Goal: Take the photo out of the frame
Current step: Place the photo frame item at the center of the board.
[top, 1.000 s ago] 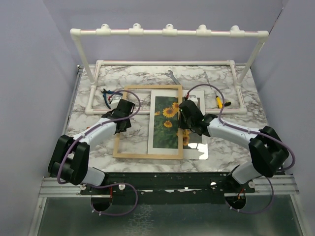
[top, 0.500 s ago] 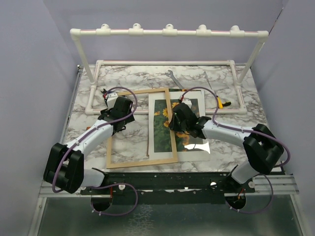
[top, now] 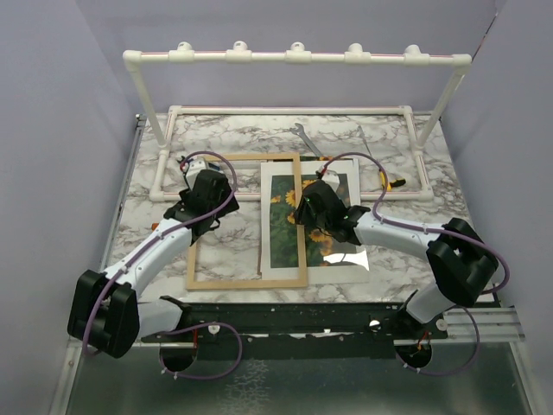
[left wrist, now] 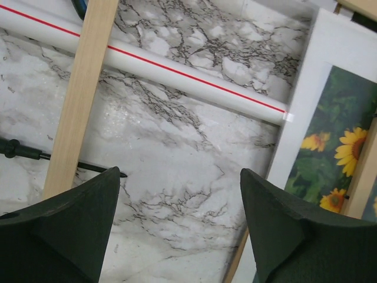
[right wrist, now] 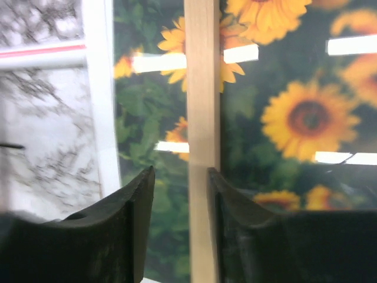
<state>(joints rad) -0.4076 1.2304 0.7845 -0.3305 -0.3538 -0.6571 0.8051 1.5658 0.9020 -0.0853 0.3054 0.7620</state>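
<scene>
Two notes: left gripper (left wrist: pixel 179 174) is spread wide open centre-left, right gripper (right wrist: pixel 179 171) is set astride the frame's (top: pixel 246 281) right rail (gripped or not can't be told), photo (top: pixel 281 238) laid underneath mid-picture.

Bare table (top: pixel 226 251) inside the frame (top: pixel 242 282) lies open; the pipe rack (top: pixel 294 57) walls the far edge.

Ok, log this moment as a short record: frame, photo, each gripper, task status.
frame: flat on the table, right rail lying across the photo
photo: sunflower print in a white mat, partly inside the frame, partly outside
left gripper: open, over bare marble inside the frame, holding nothing
right gripper: jaws either side of the right rail, a gap on one side, not clamped
status: photo not clear of the frame
</scene>
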